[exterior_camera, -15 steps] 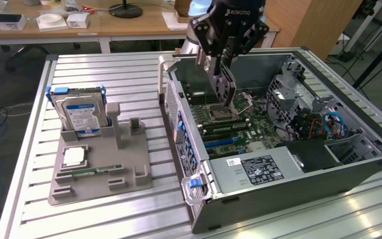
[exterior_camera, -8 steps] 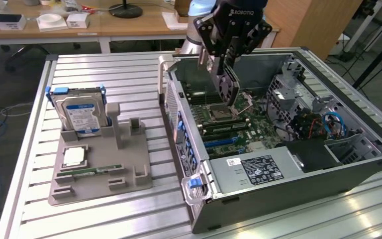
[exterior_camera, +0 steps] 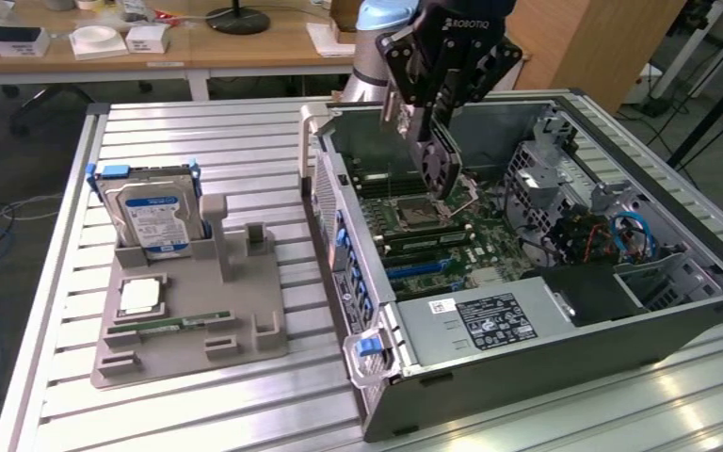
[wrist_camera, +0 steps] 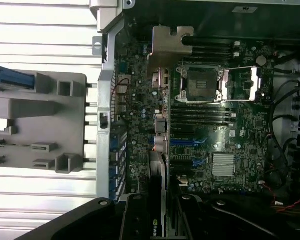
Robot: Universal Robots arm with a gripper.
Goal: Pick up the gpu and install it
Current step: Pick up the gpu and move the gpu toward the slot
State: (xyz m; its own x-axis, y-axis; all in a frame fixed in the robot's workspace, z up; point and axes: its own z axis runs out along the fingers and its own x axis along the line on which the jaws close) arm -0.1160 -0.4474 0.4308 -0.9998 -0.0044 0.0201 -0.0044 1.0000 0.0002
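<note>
Though half-hidden — gpu [exterior_camera: 443,174] in tool [exterior_camera: 427,130]

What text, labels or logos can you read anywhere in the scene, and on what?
"ROBOTIQ": on the end effector body.
Logo on the gpu it grips: lettering blurred.
Blue label on the hard drive: too small.
Black label on the power supply: too small.

Wooden desks [exterior_camera: 211,49] behind slatted metal table [exterior_camera: 173,132]
</note>
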